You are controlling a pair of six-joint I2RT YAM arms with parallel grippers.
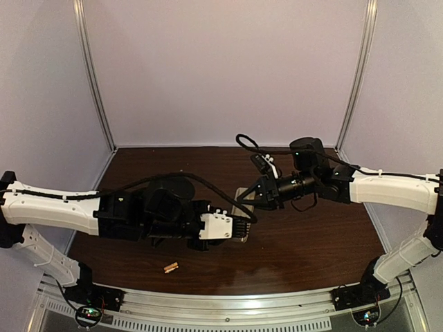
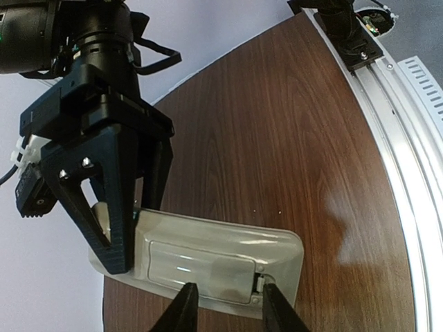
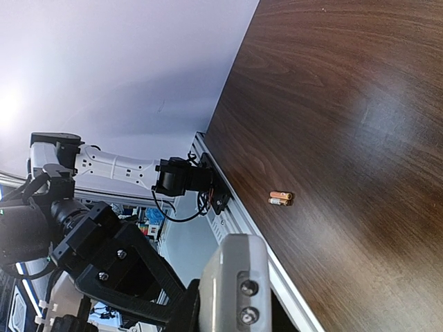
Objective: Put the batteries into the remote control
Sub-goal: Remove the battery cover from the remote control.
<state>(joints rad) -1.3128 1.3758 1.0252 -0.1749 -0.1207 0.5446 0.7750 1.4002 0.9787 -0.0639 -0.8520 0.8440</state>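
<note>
Both grippers are at the remote (image 2: 208,249), which is held up off the table (image 2: 277,138), its back toward the left gripper. The right gripper (image 2: 135,235) is clamped on its far end. The left gripper (image 2: 227,290) has its jaws apart, straddling the near end of the cover (image 2: 201,266); I cannot tell whether its fingers touch it. The cover looks to be still seated over the bay, so by my reading nothing is loaded yet. Left to do: get the cover off, fetch the batteries and seat them.

Outward, the batteries (image 1: 171,267) lie side by side, touching, well apart from the remote and near the front rail (image 1: 228,304), with nothing lying on them. The obstacles are the cover itself and both grippers being busy at the remote.
</note>
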